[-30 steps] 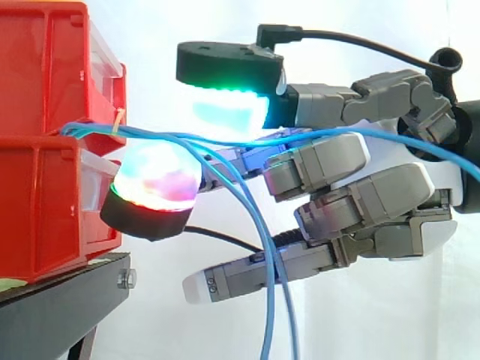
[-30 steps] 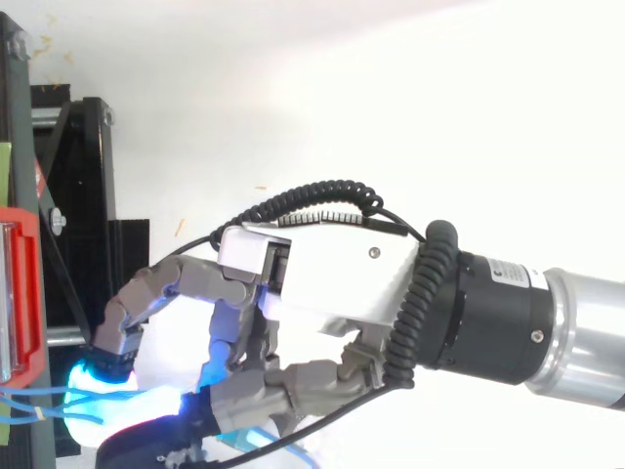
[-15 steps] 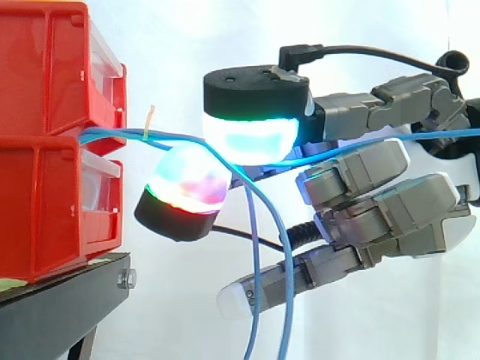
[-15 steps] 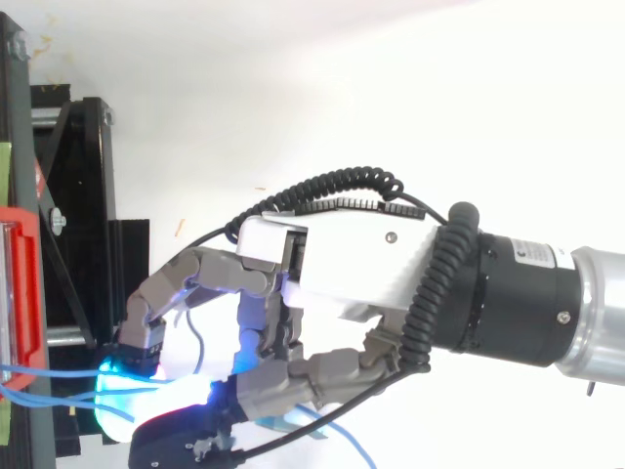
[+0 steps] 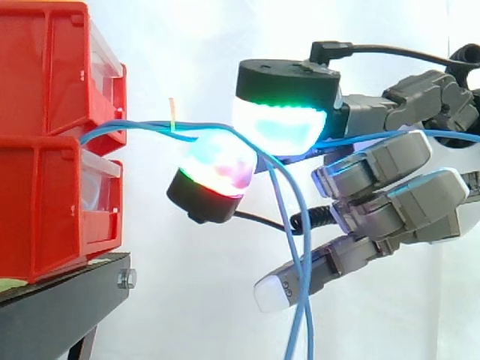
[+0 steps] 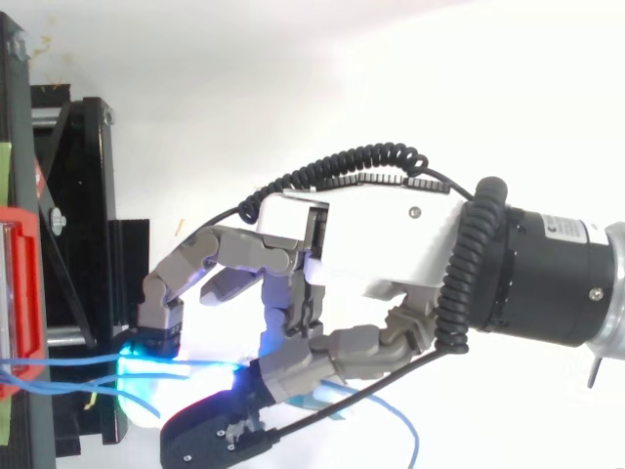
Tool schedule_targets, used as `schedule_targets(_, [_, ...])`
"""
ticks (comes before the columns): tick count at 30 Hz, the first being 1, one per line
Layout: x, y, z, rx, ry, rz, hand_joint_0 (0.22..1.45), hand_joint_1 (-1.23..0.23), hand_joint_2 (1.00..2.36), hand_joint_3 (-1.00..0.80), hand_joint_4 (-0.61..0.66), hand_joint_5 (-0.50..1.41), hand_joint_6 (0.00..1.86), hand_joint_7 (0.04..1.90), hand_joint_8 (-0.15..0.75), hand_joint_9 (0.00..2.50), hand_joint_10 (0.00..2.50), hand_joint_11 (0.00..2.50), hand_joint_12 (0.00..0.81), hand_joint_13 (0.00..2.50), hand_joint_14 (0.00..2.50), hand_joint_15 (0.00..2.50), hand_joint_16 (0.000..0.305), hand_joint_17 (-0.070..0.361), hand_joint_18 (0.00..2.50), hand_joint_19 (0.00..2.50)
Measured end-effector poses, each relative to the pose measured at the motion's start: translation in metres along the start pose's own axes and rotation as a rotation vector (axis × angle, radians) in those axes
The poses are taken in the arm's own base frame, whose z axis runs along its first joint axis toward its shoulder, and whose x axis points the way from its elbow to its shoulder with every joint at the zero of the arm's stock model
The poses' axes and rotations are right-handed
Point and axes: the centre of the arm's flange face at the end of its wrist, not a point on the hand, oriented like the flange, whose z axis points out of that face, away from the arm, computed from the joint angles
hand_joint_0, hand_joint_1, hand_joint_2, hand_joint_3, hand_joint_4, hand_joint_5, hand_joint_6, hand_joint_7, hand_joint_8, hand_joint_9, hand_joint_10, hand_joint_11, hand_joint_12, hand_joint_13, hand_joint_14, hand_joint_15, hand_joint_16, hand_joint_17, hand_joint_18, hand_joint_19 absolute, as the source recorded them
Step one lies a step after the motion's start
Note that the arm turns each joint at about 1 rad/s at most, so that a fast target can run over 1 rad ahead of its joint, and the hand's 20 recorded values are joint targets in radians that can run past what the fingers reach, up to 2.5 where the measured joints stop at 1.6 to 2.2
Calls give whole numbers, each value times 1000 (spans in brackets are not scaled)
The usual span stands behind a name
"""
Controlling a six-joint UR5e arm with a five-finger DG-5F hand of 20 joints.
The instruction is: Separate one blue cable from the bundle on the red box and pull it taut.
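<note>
Several thin blue cables [image 5: 135, 127] come out between the two stacked red bins [image 5: 41, 210] at the left and run level toward my hand [image 5: 390, 202]. One blue cable [image 5: 360, 138] is pinched between a green-glowing pad [image 5: 281, 124] above and a red-and-white glowing pad [image 5: 217, 169] below, and runs on to the right edge. Two other blue cables [image 5: 304, 300] droop down past the lower fingers. From above, my hand [image 6: 381, 244] sits right of the stand, with cables [image 6: 59, 363] stretching left to the red bin [image 6: 20, 303].
A small tan tie [image 5: 172, 114] sticks up from the cables between the bins and my hand. The bins rest on a black stand [image 5: 60, 300], whose frame [image 6: 78, 195] lies just left of my fingertips. A white curtain is behind.
My hand has moved right, away from the bins, with the pinched cable. The cable span between bins and pads has lengthened and lifted, and the tan tie has shifted right.
</note>
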Motion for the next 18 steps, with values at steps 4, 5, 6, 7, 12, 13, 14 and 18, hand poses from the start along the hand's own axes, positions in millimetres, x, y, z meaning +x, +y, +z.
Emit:
schedule_targets(4, [-6,2,-2,11,4,-20,524,-589,1000,-500,-20,-52,890,934,210,1753,24,1393,348,1700,24,937,34,76,474,390])
schedule_targets(5, [-7,2,-3,12,5,-24,518,-547,1000,-500,-24,-50,886,937,208,1752,26,1378,358,1700,24,915,34,76,456,392])
schedule_targets(6, [-8,2,-3,14,8,-27,518,-516,1000,-500,-24,-48,881,961,210,1753,27,1365,355,1699,24,929,34,76,446,401])
schedule_targets(7, [-9,3,-3,14,9,-29,518,-493,1000,-500,-27,-48,880,956,212,1752,27,1348,354,1695,24,922,34,76,434,406])
schedule_targets(12, [-13,3,-2,15,19,-40,527,-407,1000,-500,-63,-45,872,970,201,1742,28,1314,347,1686,23,919,33,74,386,424])
schedule_targets(13, [-14,2,-2,15,20,-41,530,-401,1000,-500,-63,-45,872,972,195,1738,29,1321,346,1684,24,920,33,74,384,425])
schedule_targets(14, [-16,2,-2,15,20,-42,529,-401,1000,-500,-61,-45,872,972,194,1739,29,1301,346,1684,23,920,33,74,382,426])
schedule_targets(18, [-19,2,-2,15,18,-43,524,-396,1000,-500,-58,-46,867,977,200,1733,29,1289,348,1679,23,918,33,75,372,432])
